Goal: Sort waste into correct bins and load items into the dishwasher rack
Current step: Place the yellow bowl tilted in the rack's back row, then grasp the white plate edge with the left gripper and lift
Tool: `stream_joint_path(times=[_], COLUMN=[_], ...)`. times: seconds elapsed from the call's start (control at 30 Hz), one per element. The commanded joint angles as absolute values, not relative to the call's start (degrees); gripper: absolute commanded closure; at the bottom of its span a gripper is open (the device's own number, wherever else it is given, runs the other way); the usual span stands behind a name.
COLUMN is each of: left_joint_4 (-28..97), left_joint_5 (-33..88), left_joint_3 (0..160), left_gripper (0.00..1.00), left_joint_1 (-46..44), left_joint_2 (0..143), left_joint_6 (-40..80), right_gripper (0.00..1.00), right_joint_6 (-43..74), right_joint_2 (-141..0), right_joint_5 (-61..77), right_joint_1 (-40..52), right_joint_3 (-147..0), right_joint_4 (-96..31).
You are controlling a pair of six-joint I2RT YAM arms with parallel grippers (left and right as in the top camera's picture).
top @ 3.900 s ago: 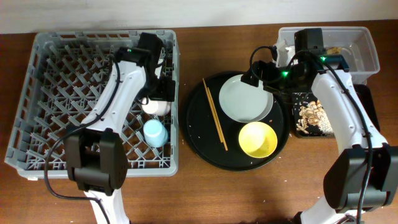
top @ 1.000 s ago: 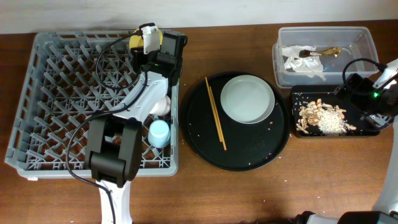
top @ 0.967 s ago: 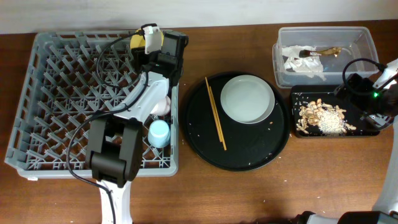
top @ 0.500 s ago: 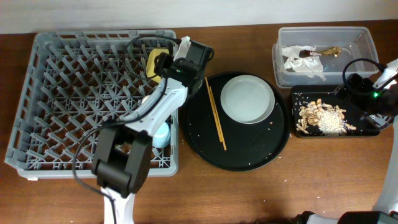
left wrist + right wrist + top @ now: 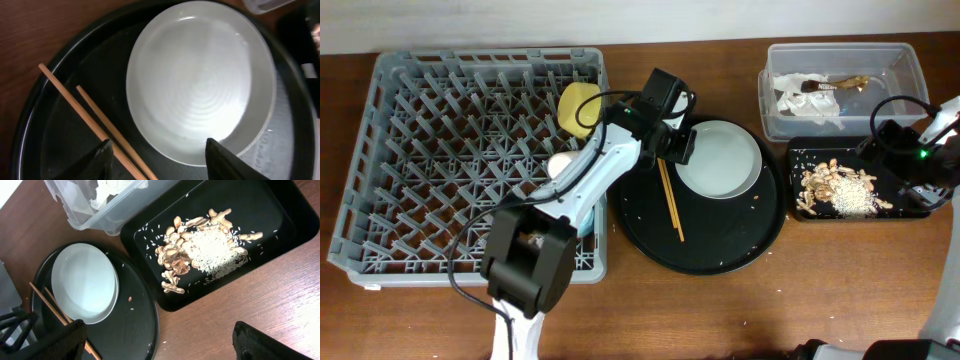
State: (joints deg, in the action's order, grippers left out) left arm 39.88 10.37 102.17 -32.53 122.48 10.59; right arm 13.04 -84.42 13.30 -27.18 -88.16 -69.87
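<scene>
The grey dishwasher rack [image 5: 440, 160] holds the yellow bowl [image 5: 578, 108] on edge at its back right, the pale pink cup [image 5: 560, 163], and the light blue cup [image 5: 586, 218], mostly hidden by my left arm. My left gripper [image 5: 672, 145] [image 5: 160, 160] is open and empty above the white plate's [image 5: 720, 160] [image 5: 200, 85] left edge and the chopsticks [image 5: 670, 195] [image 5: 95, 125]. My right gripper [image 5: 895, 155] [image 5: 160, 345] is open and empty beside the black tray [image 5: 910, 205] [image 5: 280, 210] of food scraps [image 5: 838, 190] [image 5: 200, 250]. The tissue [image 5: 807, 100] lies in the clear tub [image 5: 910, 90] [image 5: 100, 212].
The plate and chopsticks lie on a large round black tray [image 5: 720, 240] [image 5: 135, 330] between the rack and the bins. Bare wooden table [image 5: 770, 310] runs along the front. A wall edge borders the back.
My left gripper has left the yellow bowl standing in the rack and swung right to the plate's left edge. The right arm has not moved in the last second.
</scene>
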Motion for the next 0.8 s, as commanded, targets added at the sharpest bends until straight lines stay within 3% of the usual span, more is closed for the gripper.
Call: stream_joint_path(times=[0.0, 0.1, 0.13, 0.2, 0.3, 0.6, 0.63, 0.67, 0.77], left_joint_4=[37.4, 36.9, 36.9, 36.8, 36.9, 36.0, 36.1, 36.1, 39.6], left_joint_5=[7.0, 0.0, -1.3, -1.4, -2.0, -1.3, -1.3, -1.3, -1.6], left_joint_3=[103.4, 103.4, 103.4, 103.4, 103.4, 103.4, 103.4, 103.4, 107.6], left_gripper=[0.43, 0.44, 0.53, 0.59, 0.61, 0.84, 0.88, 0.99, 0.99], left_joint_1=[-34.9, -36.4, -36.5, -36.5, -36.5, -37.5, -37.5, -37.5, -37.0], left_joint_2=[125.7, 126.8, 126.8, 127.6, 130.6, 134.2, 134.2, 134.2, 132.1], left_joint_6=[11.4, 13.5, 15.4, 15.9, 20.1, 21.9, 21.8, 21.8, 20.8], right_gripper=[0.06, 0.06, 0.05, 0.06, 0.05, 0.05, 0.05, 0.06, 0.06], right_joint_6=[12.4, 12.2, 12.2, 12.2, 12.2, 12.2, 12.2, 12.2, 10.7], right_joint_2=[-83.7, -83.7, -83.7, -83.7, -83.7, -83.7, -83.7, -83.7, -83.7], right_joint_5=[12.8, 12.8, 12.8, 12.8, 12.8, 12.8, 12.8, 12.8, 12.8], right_joint_1=[-27.0, -27.0, -27.0, -27.0, -27.0, -27.0, -27.0, -27.0, -27.0], right_joint_3=[-88.2, -88.2, -88.2, -88.2, -88.2, -88.2, -88.2, -88.2, -88.2], right_joint_4=[-69.9, -69.9, -69.9, -69.9, -69.9, -69.9, -69.9, -69.9, -70.1])
